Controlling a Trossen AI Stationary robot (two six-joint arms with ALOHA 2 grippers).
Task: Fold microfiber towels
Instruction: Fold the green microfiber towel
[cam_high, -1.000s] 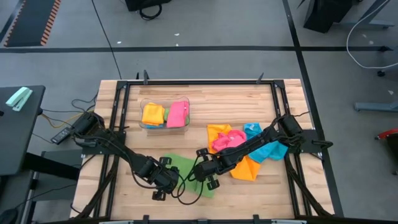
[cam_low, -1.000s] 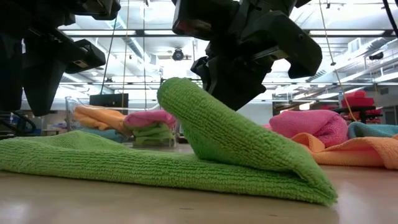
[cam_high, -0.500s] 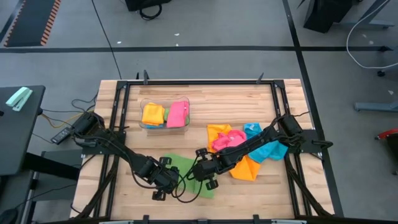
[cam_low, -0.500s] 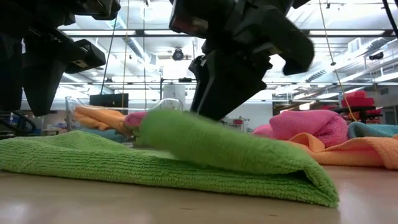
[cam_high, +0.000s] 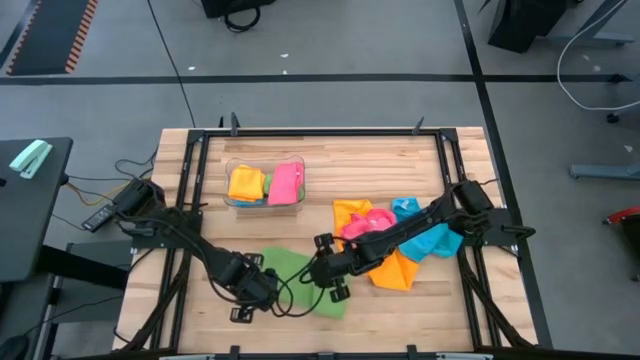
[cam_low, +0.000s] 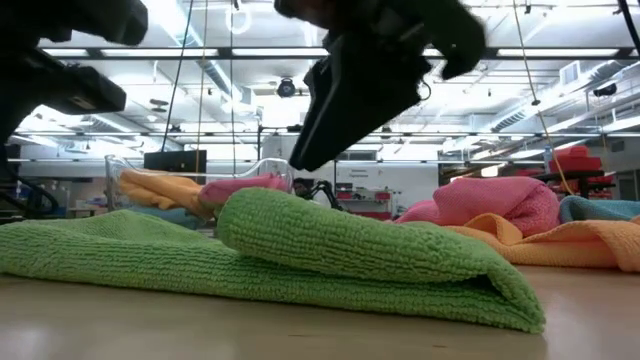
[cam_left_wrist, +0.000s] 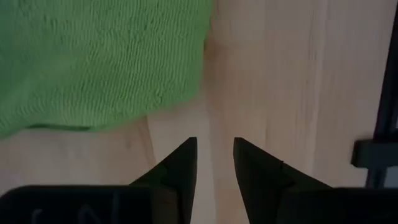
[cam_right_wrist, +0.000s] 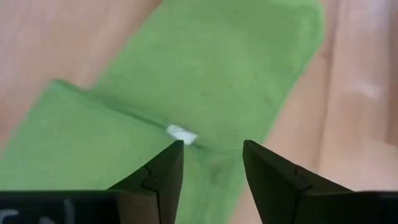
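I see the green towel (cam_high: 305, 283) lying on the wooden counter (cam_high: 350, 160) with one side folded over on top, just beside the pile of pink, orange and blue towels (cam_high: 395, 240). My right fingers (cam_right_wrist: 211, 165) are open over the green towel and hold nothing. My left fingers (cam_left_wrist: 214, 165) are a little apart over bare counter, just past the green towel's edge, and also hold nothing.

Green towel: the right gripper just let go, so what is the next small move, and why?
Probably lift the right gripper clear. Its jaws stand open and empty above the green towel, whose flap already lies folded over. The left gripper waits open over bare wood.
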